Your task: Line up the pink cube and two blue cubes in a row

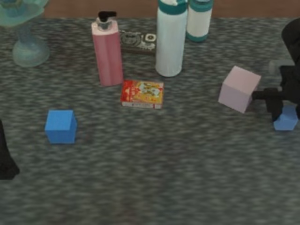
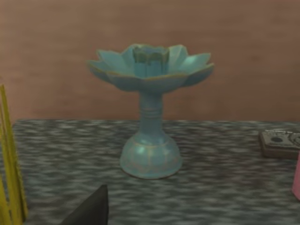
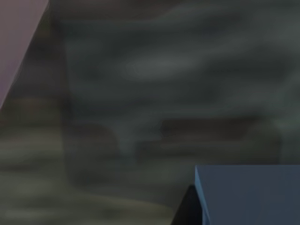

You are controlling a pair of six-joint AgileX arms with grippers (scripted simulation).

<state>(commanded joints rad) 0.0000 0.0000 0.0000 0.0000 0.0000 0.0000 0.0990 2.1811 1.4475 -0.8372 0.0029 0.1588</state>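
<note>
Right gripper low at the table's right edge, beside two of the three cubes.

In the top view the right gripper [image 1: 277,104] sits at the frame's right edge, touching or just over the smaller blue cube [image 1: 285,119], with the pink cube [image 1: 238,88] just beside it to the left; whether it is parted or clamped cannot be told, since the arm hides the fingers. The medium blue cube [image 1: 61,126] stands well apart at centre left, with bare table [image 1: 178,168] across the whole lower half. The left arm is parked at the lower left edge; its gripper's state cannot be told. Bottles crowd the upper middle.
</note>
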